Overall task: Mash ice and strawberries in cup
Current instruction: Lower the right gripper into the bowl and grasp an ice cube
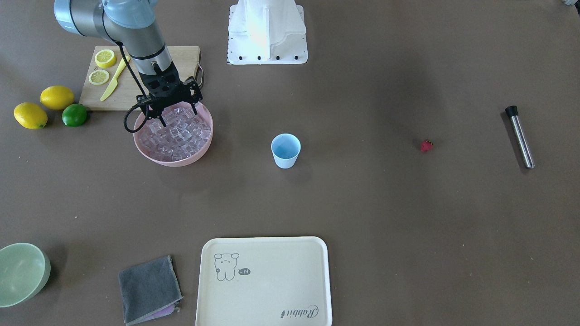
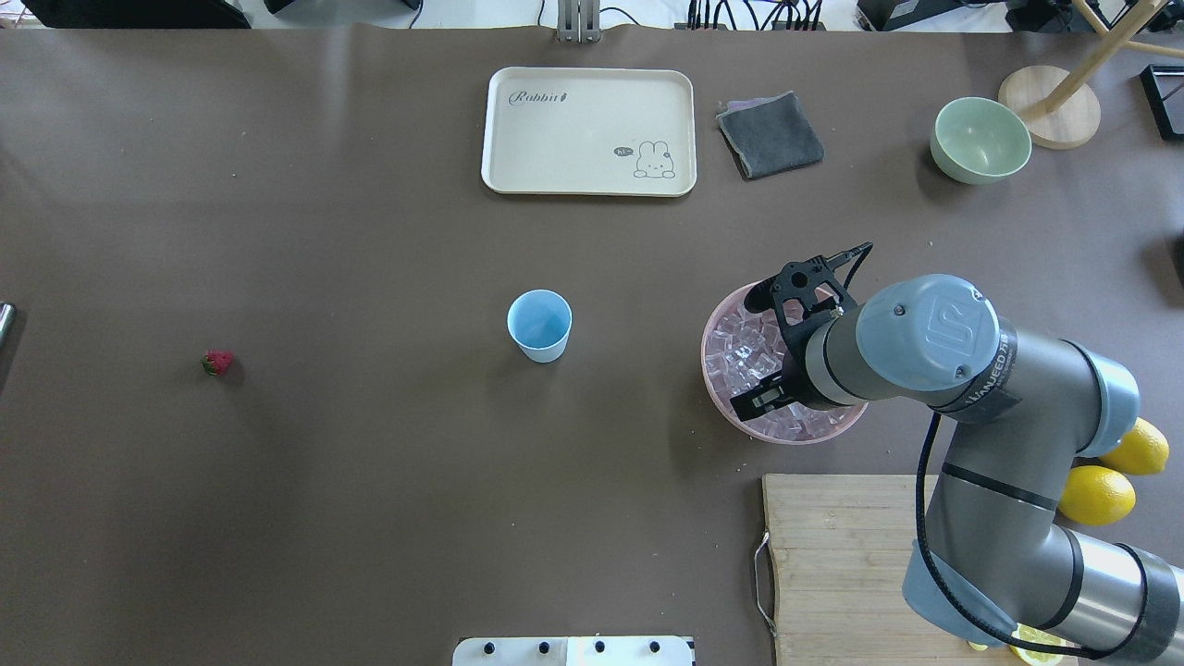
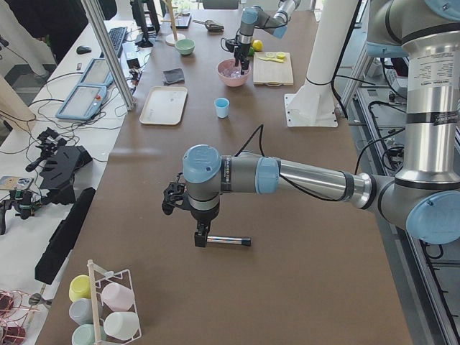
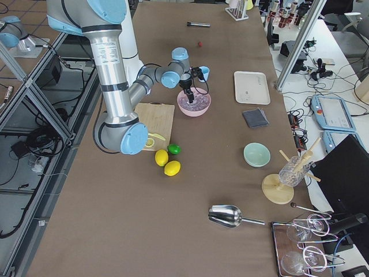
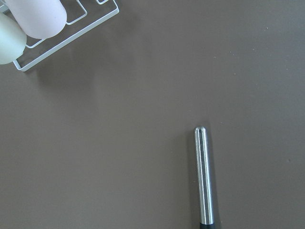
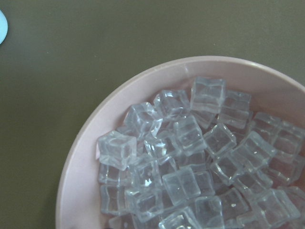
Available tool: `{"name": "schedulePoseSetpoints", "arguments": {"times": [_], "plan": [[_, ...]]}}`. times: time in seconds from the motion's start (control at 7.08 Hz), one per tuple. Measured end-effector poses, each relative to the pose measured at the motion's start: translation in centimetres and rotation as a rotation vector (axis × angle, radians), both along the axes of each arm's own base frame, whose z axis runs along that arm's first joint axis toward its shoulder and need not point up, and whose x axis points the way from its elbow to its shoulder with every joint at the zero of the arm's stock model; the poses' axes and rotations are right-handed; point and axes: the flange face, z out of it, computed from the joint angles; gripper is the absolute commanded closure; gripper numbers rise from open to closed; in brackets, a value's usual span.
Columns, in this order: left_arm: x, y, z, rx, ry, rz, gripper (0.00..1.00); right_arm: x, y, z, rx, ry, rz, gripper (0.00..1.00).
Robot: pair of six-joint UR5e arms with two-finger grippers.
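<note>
The light blue cup (image 1: 286, 151) (image 2: 539, 324) stands upright in the middle of the table, with nothing visible inside it. One small red strawberry (image 1: 426, 146) (image 2: 218, 362) lies alone on the table, far from the cup. Many clear ice cubes (image 1: 174, 133) (image 6: 190, 162) fill the pink bowl (image 1: 172, 162) (image 2: 786, 435). My right gripper (image 1: 178, 116) (image 2: 754, 350) hangs open just over the ice at the bowl's robot-side part, holding nothing. My left gripper (image 3: 194, 237) hovers at the plain end of a steel muddler (image 3: 226, 241) (image 5: 205, 176). I cannot tell whether it is open or shut.
A wooden cutting board (image 1: 131, 90) with lemon slices and a yellow knife lies behind the bowl. Two lemons (image 1: 43, 106) and a lime (image 1: 74, 115) sit beside it. A cream tray (image 1: 265, 280), grey cloth (image 1: 149, 290) and green bowl (image 1: 22, 271) line the far edge.
</note>
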Motion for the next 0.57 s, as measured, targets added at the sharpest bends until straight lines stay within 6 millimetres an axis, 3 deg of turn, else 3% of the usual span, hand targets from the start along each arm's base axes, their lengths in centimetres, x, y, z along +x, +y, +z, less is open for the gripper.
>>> {"name": "schedulePoseSetpoints", "arguments": {"times": [0.28, 0.57], "plan": [[-0.36, 0.03, -0.26, 0.006, 0.0, -0.007, 0.01, -0.1, -0.19, 0.1, -0.003, 0.007, 0.001, 0.35], [-0.53, 0.03, -0.43, 0.01, -0.001, -0.011, 0.01, -0.33, -0.43, 0.61, -0.006, 0.02, 0.004, 0.37]]}}
